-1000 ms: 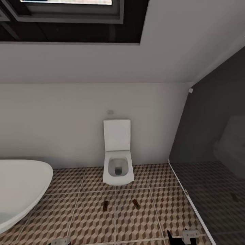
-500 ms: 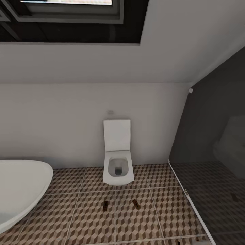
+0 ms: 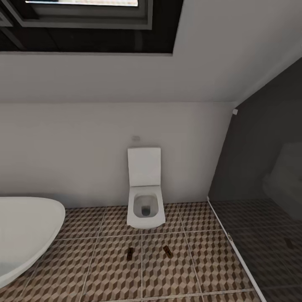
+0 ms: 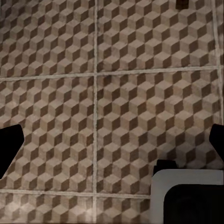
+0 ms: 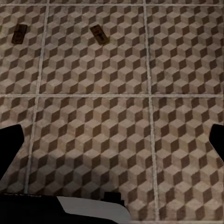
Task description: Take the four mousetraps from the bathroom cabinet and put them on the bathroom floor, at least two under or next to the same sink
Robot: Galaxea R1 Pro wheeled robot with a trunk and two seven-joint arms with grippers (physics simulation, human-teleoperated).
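From my head camera I see two mousetraps on the bathroom floor (image 3: 105,268): the left mousetrap (image 3: 130,253) and the right mousetrap (image 3: 167,251), both lying flat on the cube-patterned tiles, apart from each other, just in front of the white toilet (image 3: 145,201) with its lid raised against the pale wall. The left one sits close to a grout line between tiles; the right one lies at a slant. The rim of the white bathtub (image 3: 25,230) sits at the left of the view, and a dark glass partition (image 3: 260,209) closes off the right side. My right wrist camera looks down along the right gripper (image 5: 112,144) at bare tiles; its two dark fingertips (image 5: 9,144) appear only at the picture's edges, set wide apart, with nothing between them. Both traps lie beyond the fingers in that view, well apart from the gripper, one showing a red spot. My left wrist camera likewise points down at the floor; the left gripper (image 4: 112,147) has its fingertips (image 4: 9,147) at the far edges, spread wide and holding nothing. Part of a white and black robot body (image 4: 186,196) intrudes in that view, and a small dark object at the frame edge is too cropped for me to tell.
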